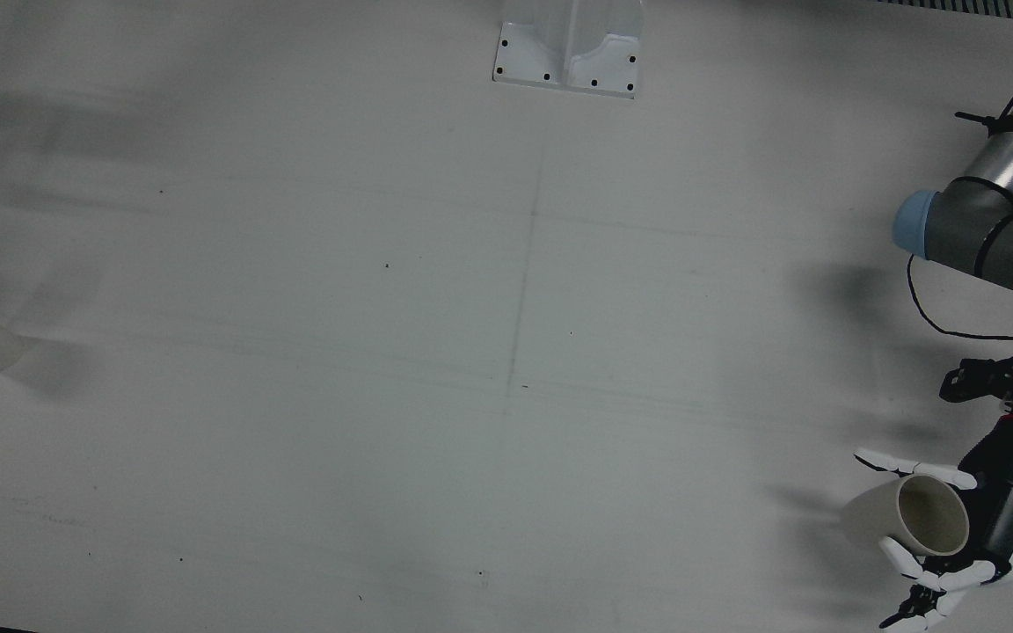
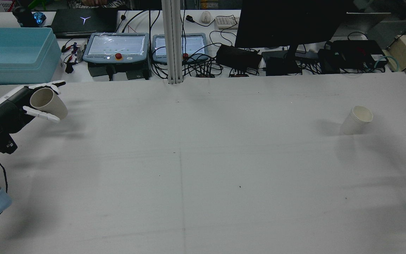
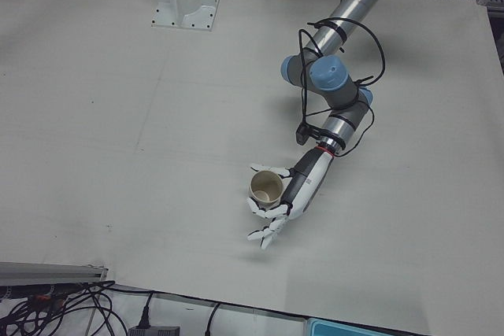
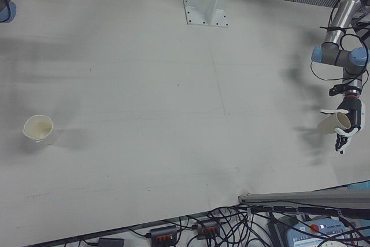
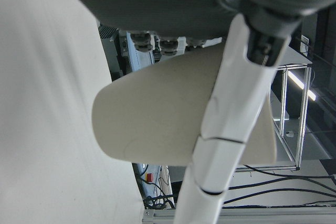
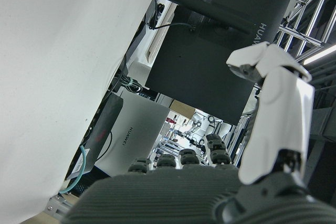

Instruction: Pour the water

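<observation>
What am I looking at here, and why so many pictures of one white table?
It is one moment seen by six cameras: three facing the robot, one behind it, one on each hand. The robot is two jointed metal arms ending in fingered hands. The left hand holds a paper cup upright above the table. A second cup stands upright far across the table. The right hand shows only in its own camera, holding nothing; whether its fingers are spread is unclear. The job is pouring water.

blue bin (image 2: 14,54), black monitor (image 2: 287,23)
</observation>
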### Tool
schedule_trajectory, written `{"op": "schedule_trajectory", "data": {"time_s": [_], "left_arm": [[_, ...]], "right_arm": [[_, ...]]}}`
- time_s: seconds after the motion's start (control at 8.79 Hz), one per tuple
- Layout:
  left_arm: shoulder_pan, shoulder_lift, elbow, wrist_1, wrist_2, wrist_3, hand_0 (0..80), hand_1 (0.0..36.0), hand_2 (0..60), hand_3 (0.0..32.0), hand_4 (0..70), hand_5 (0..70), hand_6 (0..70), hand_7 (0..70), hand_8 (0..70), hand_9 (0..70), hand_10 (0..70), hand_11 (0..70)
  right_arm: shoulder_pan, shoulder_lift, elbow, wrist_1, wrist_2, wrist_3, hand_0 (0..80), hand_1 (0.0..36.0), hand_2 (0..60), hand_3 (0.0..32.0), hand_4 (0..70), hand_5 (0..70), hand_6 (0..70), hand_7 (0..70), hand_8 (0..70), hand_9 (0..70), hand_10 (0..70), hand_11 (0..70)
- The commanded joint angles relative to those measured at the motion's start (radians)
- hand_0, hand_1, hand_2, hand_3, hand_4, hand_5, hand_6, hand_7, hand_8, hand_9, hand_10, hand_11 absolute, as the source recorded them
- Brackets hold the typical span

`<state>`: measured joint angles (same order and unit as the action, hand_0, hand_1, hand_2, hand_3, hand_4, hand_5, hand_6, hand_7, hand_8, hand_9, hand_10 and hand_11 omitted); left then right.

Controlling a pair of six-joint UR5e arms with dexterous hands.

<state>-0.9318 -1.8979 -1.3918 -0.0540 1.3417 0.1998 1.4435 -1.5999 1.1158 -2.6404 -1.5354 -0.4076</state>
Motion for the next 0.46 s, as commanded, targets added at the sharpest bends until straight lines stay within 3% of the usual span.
{"op": "schedule_trajectory", "data": {"time_s": [0.0, 0.11, 0.23, 0.34], "left_arm": [[-0.007, -0.001, -0.006, 0.009, 0.007, -0.011, 80.0, 23.4, 0.0, 0.0, 52.1, 70.0, 9.7, 17.5, 5.6, 2.1, 1.7, 4.8], [-0.007, 0.0, -0.004, 0.011, 0.016, -0.011, 80.0, 17.8, 0.0, 0.0, 52.0, 70.0, 9.9, 18.7, 5.3, 2.3, 1.4, 4.1], [-0.012, 0.0, -0.004, 0.011, 0.014, -0.011, 80.0, 17.8, 0.0, 0.0, 50.9, 70.0, 10.2, 19.4, 5.8, 2.5, 1.2, 3.7], [-0.018, 0.0, -0.004, 0.011, 0.014, -0.011, 80.0, 18.5, 0.0, 0.0, 49.8, 70.0, 10.2, 19.5, 6.1, 2.7, 1.0, 3.5]], "right_arm": [[-0.044, 0.024, -0.025, 0.007, 0.001, -0.005, 50.6, 26.8, 40.6, 0.0, 3.1, 12.7, 2.7, 5.8, 2.8, 1.1, 1.3, 4.1], [-0.055, 0.026, -0.025, 0.007, 0.003, -0.016, 50.7, 27.2, 42.2, 0.0, 2.8, 12.6, 2.8, 5.9, 2.9, 1.3, 1.2, 4.0], [-0.07, 0.04, -0.025, 0.007, 0.003, -0.049, 51.6, 24.4, 26.4, 0.0, 1.9, 11.9, 2.1, 5.6, 2.7, 1.0, 0.2, 2.4], [-0.098, 0.046, -0.027, 0.007, 0.014, -0.084, 51.9, 19.3, 5.0, 1.8, 0.1, 10.3, 1.0, 4.5, 2.4, 0.3, 0.0, 0.1]]}}
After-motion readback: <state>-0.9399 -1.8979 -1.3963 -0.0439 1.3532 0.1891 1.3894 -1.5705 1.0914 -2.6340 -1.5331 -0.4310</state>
